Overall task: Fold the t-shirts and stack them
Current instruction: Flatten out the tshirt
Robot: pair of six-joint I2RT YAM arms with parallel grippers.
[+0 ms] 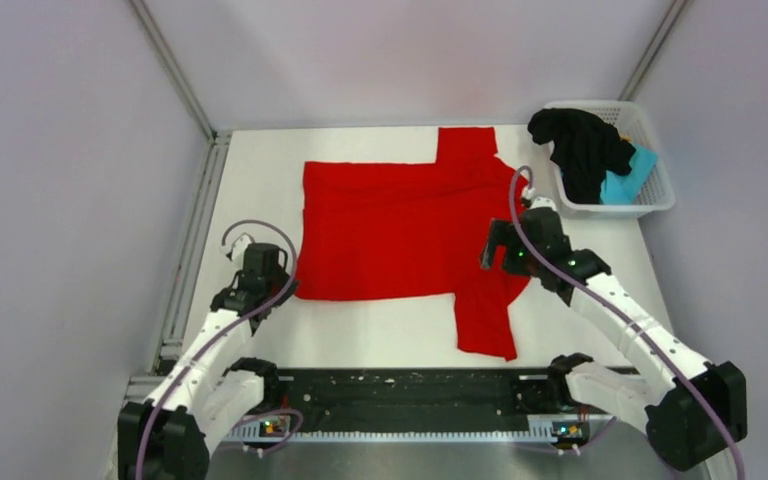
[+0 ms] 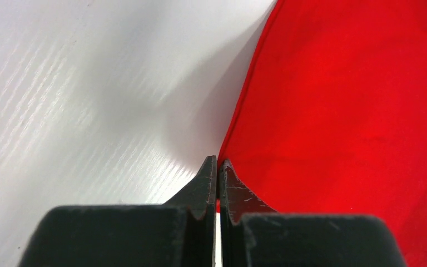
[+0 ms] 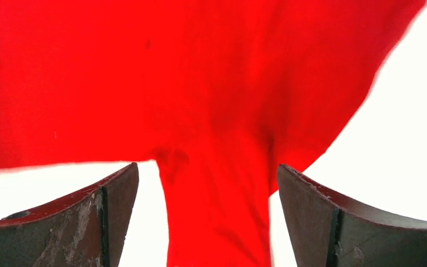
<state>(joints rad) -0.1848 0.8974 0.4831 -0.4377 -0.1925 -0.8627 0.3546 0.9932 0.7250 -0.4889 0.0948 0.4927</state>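
A bright red t-shirt (image 1: 390, 230) lies spread flat on the white table, one sleeve pointing to the back and the other sleeve (image 1: 485, 320) toward the near edge. My left gripper (image 1: 284, 289) sits at the shirt's near left corner. In the left wrist view that gripper (image 2: 218, 161) is shut, with a sliver of the red hem (image 2: 356, 100) pinched between its tips. My right gripper (image 1: 493, 250) hovers open over the near armpit area; in its wrist view the near sleeve (image 3: 217, 222) runs between the wide-apart jaws of the gripper (image 3: 207, 167). A black t-shirt (image 1: 580, 145) and a teal one (image 1: 625, 185) lie in the basket.
The white lattice basket (image 1: 650, 205) stands at the back right corner of the table. An aluminium rail (image 1: 195, 250) runs along the table's left side. A black mounting bar (image 1: 410, 395) spans the near edge between the arm bases.
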